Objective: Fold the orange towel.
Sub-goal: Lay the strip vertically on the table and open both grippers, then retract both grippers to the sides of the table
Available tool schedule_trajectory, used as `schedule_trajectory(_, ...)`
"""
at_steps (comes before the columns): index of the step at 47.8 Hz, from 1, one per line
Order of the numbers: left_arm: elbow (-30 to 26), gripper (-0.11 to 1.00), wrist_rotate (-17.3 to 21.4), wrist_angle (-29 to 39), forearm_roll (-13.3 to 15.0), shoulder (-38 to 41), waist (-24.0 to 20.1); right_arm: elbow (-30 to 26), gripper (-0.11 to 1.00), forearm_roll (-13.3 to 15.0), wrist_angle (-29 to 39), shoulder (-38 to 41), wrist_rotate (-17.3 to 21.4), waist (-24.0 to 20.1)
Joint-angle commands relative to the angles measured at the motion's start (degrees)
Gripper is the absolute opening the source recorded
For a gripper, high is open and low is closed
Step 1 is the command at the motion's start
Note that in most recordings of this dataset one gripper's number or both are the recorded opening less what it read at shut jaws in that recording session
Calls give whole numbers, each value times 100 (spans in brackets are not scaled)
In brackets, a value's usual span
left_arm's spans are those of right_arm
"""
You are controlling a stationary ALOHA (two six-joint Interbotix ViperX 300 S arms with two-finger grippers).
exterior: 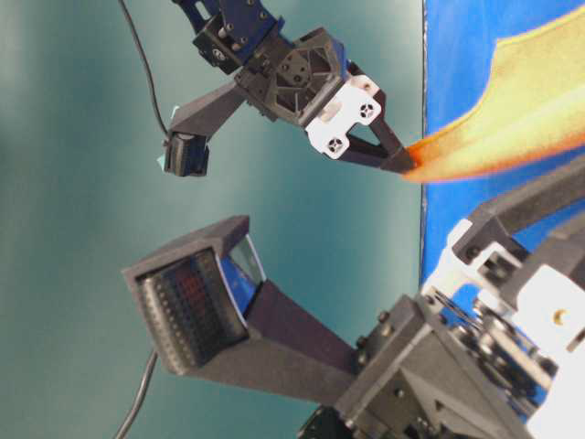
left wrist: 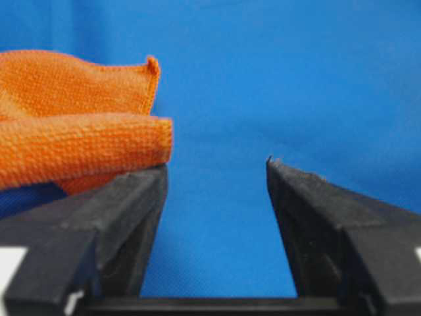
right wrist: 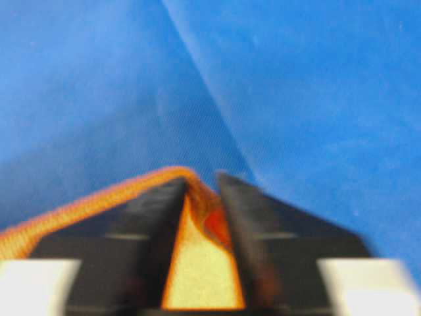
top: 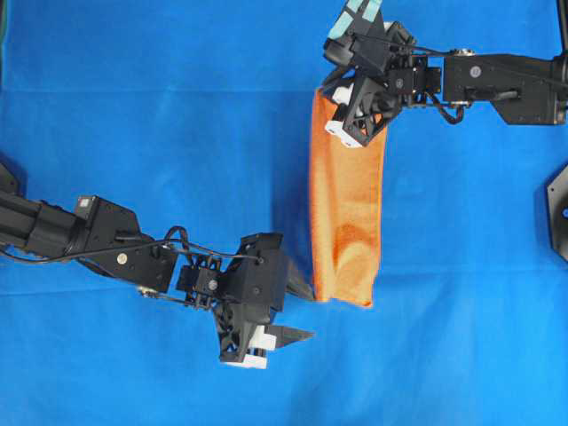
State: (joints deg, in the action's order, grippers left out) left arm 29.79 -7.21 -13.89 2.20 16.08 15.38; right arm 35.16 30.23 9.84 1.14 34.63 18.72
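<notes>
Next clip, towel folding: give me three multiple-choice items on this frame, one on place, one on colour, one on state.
1. In the overhead view, the right gripper is over which part of the orange towel? A top end; B middle; C bottom end
2. The table covering is: A green; B blue; C white
3. The left gripper is: A shut on cloth; B shut, empty; C open, empty
Key: 1 A, it hides the strip's top end. 2 B, blue all round. 3 C, the wrist view shows bare covering between spread jaws.
</notes>
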Motion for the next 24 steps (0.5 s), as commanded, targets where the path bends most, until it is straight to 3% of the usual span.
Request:
schedule_trajectory(1,-44,59,9,44,-18,-352,-44,-105,50,62,-9,-149,-53,-79)
schedule_trajectory(4,-26,59,44,123,-26,-536,-35,-105,62,79,0,-202,-141,-114)
schedule_trajectory(13,193,59,141,378,-44,-1239,-44,-88,55,79,53,-527,-396,-308)
schedule_trajectory(24,905,59,334,475,-53,-2364,-123,264,55,79,185,-1274,-413,-694)
